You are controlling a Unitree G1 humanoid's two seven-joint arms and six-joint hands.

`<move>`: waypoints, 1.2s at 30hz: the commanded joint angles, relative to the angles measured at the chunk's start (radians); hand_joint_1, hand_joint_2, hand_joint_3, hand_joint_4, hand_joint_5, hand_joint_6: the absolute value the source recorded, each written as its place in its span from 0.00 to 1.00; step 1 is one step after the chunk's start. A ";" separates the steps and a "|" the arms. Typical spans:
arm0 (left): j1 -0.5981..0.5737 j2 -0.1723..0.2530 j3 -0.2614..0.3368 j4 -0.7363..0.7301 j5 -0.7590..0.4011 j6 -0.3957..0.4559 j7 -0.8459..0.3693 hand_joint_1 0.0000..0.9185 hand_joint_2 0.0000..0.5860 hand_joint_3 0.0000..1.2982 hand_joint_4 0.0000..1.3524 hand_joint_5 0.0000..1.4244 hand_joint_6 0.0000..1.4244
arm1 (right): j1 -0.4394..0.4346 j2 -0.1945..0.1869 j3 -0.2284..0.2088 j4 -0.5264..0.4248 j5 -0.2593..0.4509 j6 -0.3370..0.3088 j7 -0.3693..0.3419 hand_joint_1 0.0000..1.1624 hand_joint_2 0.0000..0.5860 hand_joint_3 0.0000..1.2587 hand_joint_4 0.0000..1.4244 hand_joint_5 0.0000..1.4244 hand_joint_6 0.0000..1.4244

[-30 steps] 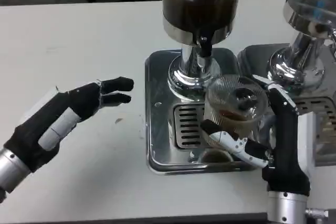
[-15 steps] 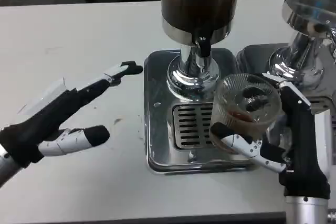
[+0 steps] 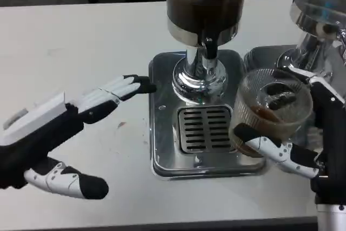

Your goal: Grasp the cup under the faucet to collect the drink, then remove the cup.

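A clear ribbed cup (image 3: 273, 109) with a little brown drink in it is gripped by my right hand (image 3: 308, 144), which holds it lifted at the right edge of the drip tray (image 3: 162, 133), to the right of the faucet (image 3: 210, 47). The dispenser (image 3: 205, 4) with dark drink stands above the tray's grille (image 3: 205, 129), which is bare. My left hand (image 3: 59, 128) is open with fingers spread, hovering over the table left of the tray, its fingertips near the tray's left rim.
A second chrome dispenser (image 3: 319, 20) with its own tray (image 3: 265, 58) stands at the right, close behind the cup. White table (image 3: 81, 41) stretches to the left and back.
My right hand has carried the cup to the right, away from under the faucet and off the grille. My left hand has opened wider and moved nearer the tray.
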 commanded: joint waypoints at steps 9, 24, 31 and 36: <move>0.098 0.147 -0.010 -0.154 -0.060 -0.086 -0.025 0.00 0.01 0.06 0.00 0.00 0.03 | 0.081 0.005 -0.039 -0.183 0.046 0.007 0.105 0.88 0.08 0.65 0.70 0.83 1.00; 0.137 0.221 -0.003 -0.219 -0.091 -0.133 -0.011 0.00 0.00 0.07 0.00 0.00 0.03 | 0.108 0.022 -0.047 -0.231 0.062 0.014 0.158 0.87 0.08 0.65 0.70 0.84 1.00; 0.143 0.218 -0.003 -0.221 -0.089 -0.129 -0.010 0.00 0.00 0.07 0.00 0.00 0.03 | 0.108 0.030 -0.050 -0.236 0.064 0.020 0.172 0.87 0.08 0.65 0.70 0.84 1.00; 0.144 0.214 -0.010 -0.213 -0.086 -0.127 -0.013 0.00 0.00 0.07 0.00 0.00 0.03 | 0.108 0.037 -0.053 -0.237 0.062 0.022 0.177 0.87 0.08 0.65 0.70 0.84 1.00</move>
